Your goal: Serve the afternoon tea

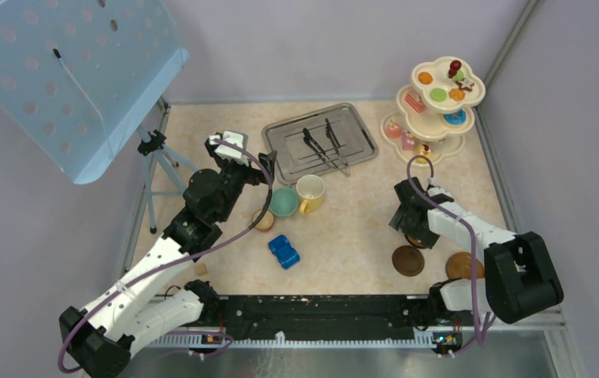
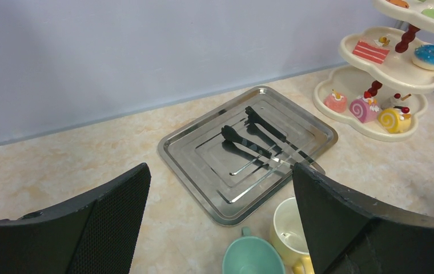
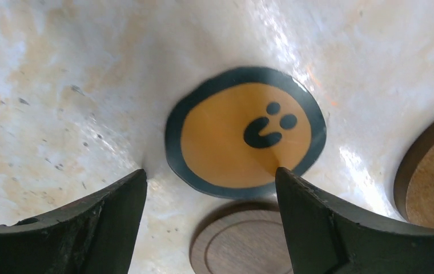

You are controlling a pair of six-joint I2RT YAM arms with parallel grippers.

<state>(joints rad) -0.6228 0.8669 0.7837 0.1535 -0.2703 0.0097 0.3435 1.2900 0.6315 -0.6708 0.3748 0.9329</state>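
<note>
Right hand (image 3: 209,171) open, empty, poised over orange smiley disc (image 3: 243,134). Likely pickup: straddle disc squarely, press to bench (image 3: 60,85), clear of brown coaster (image 3: 240,242).

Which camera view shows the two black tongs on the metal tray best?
The left wrist view: the tongs lie close and sharp, side by side in the steel tray. The top external view shows them small but whole. The right wrist view does not show them.

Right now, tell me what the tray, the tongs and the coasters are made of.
Tray: likely stainless steel, brushed and reflective.
Tongs: black tips, probably plastic or silicone, on shiny metal arms.
Coasters: apparently wood, matte brown, raised rim.
</note>
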